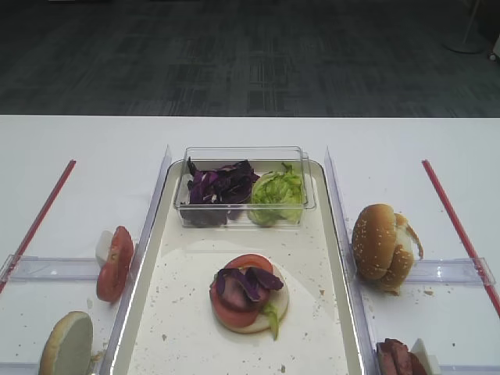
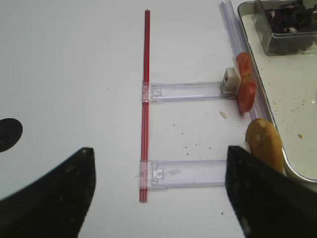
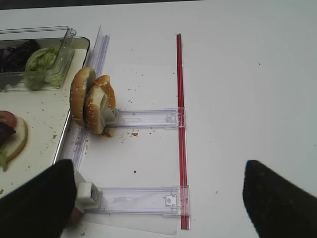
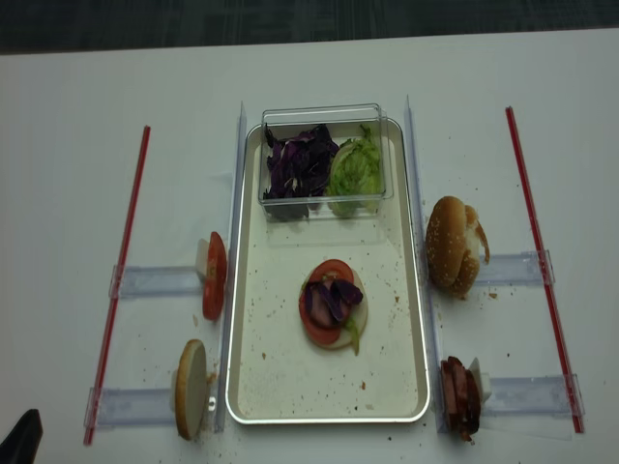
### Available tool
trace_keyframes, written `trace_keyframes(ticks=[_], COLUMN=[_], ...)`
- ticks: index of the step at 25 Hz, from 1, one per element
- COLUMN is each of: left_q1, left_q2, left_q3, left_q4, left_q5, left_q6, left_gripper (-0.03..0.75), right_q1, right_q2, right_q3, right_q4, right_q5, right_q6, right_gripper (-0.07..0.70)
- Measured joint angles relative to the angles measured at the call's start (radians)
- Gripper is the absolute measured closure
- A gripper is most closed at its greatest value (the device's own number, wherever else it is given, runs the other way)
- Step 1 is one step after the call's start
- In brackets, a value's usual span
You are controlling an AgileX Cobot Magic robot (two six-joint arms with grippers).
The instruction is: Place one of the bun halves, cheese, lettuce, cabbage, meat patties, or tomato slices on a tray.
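A: Where's the tray point(image 4: 253, 387)?
B: Centre of the white table point(image 4: 68, 145), long side running away from cam. Cream, crumbs all over.

A: What's on it?
B: Far end: clear tub point(image 4: 324, 114) w/ purple cabbage point(image 4: 298, 164) on the left, lettuce point(image 4: 354, 166) on the right. Mid-tray: a stack point(image 1: 248, 293), pale bun base, tomato, purple shreds on top, bit of green poking out at the near edge.

A: Rest of the food?
B: All off the tray, standing on edge in clear holders. Left side: tomato slices point(image 1: 116, 263) farther back, one bun half point(image 1: 67, 344) nearer. Right side: bun halves point(image 1: 382, 246) farther back, meat patties point(image 4: 459, 396) nearer. Red strips point(image 4: 121, 271) outboard on both sides.

A: Left gripper point(image 2: 158, 193)?
B: Released, dark fingers point(image 2: 54, 198) spread wide in its wrist view, nothing between them. It's at the near left corner, facing the left holders and red strip.

A: Right gripper point(image 3: 158, 198)?
B: Also spread apart, empty, above the table by the right holders. Left finger sits near the lower holder's white block point(image 3: 89, 194).
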Motion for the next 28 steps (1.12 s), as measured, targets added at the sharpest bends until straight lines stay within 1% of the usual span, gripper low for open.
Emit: trace_keyframes(ticks=[28], left_q1=[-0.002], left_q2=[0.0], left_q3=[0.0], left_q4=[0.0], left_q5=[0.0], left_q6=[0.0], left_gripper=[0.223], right_q1=[0.0], right_q2=[0.0], right_q3=[0.0], right_q4=[0.0], right_q5=[0.0], right_q6=[0.0], right_gripper=[-0.06])
